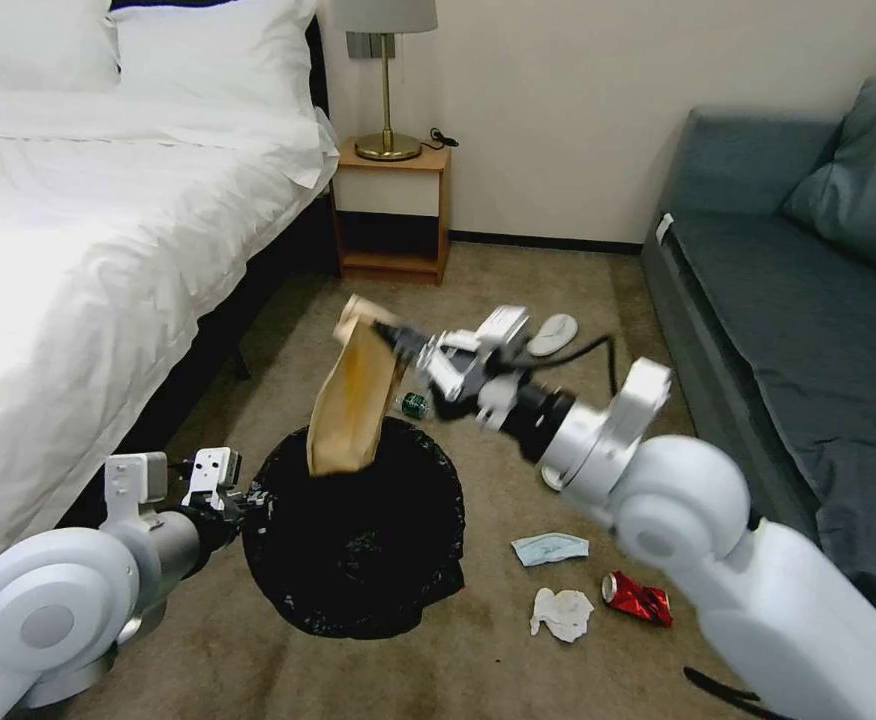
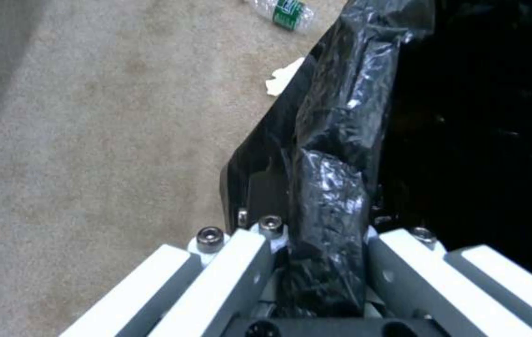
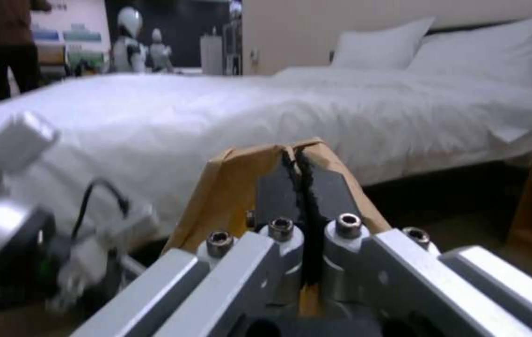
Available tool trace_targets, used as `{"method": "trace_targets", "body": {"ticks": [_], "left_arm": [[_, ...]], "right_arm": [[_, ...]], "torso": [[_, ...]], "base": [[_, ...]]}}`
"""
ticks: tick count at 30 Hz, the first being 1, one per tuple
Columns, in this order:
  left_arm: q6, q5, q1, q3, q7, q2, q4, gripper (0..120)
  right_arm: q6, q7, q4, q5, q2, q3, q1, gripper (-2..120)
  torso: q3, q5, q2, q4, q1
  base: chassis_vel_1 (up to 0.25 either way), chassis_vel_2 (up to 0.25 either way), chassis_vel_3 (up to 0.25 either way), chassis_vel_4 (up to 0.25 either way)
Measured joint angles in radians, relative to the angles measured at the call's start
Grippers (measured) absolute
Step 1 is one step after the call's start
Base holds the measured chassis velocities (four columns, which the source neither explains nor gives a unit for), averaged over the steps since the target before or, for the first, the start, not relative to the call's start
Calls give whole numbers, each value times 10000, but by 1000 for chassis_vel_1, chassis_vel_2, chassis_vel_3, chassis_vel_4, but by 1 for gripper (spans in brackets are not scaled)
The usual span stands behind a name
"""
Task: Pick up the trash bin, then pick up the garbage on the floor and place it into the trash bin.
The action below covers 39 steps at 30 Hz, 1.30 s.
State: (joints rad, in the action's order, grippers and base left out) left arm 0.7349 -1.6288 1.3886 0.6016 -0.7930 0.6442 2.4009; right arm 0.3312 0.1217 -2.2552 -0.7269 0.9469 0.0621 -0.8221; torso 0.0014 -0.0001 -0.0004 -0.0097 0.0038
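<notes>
A bedroom floor of plain beige-brown short-pile carpet (image 1: 478,290) runs between a bed with white sheets and pillows (image 1: 108,220) on the left and a grey-blue upholstered sofa (image 1: 808,290) on the right, with a small wooden nightstand (image 1: 391,210) carrying a brass lamp (image 1: 386,80) against the far wall. At the lower left the left gripper (image 1: 250,500) reaches in from the bed side, its fingers closed on the rim of the round trash bin lined with a crinkly glossy black plastic bag (image 1: 358,545); the left wrist view shows a fold of that black liner pinched tight between the two jaws. Above the bin's wide mouth hangs a tan crumpled paper bag (image 1: 353,400), its lower end over the far edge of the opening. The right gripper (image 1: 390,335) holds it by its top edge, fingers shut on the paper, and the right arm stretches in from the lower right. Just beyond the bin a small clear bottle with a green label (image 1: 414,404) lies on the carpet, and farther back a white slipper (image 1: 552,334). To the right of the bin lie a blue face mask (image 1: 550,548), a crumpled white tissue (image 1: 562,612) and a crushed red can (image 1: 638,598), close together but apart from the bin.
</notes>
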Motion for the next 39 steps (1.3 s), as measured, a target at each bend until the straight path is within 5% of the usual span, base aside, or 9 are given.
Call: {"method": "trace_targets", "body": {"ticks": [7,23,29,32,39], "left_arm": [[2,-141,-163,50,-68,48,-68,2],[6,-502,-436,179,-193,155,-137,2],[6,-484,-499,80,-193,252,-161,2],[6,-382,-469,79,-157,329,-184,2],[7,829,89,411,509,432,-252,2]], "right_arm": [[69,878,288,769,-83,49,-313,5],[-208,1422,740,1017,87,194,-312,64],[-60,426,249,-512,138,-245,-95,85],[86,-1009,-86,-2031,92,-980,369,98],[422,-1485,246,-2386,-140,-2869,114,100]], "torso": [[0,0,0,-1,0],[0,1,0,-1,0],[0,1,0,-1,1],[0,0,0,0,0],[1,1,0,0,1]], "base": [[0,0,0,0],[0,0,0,0],[0,0,0,0],[0,0,0,0],[0,0,0,0]]}}
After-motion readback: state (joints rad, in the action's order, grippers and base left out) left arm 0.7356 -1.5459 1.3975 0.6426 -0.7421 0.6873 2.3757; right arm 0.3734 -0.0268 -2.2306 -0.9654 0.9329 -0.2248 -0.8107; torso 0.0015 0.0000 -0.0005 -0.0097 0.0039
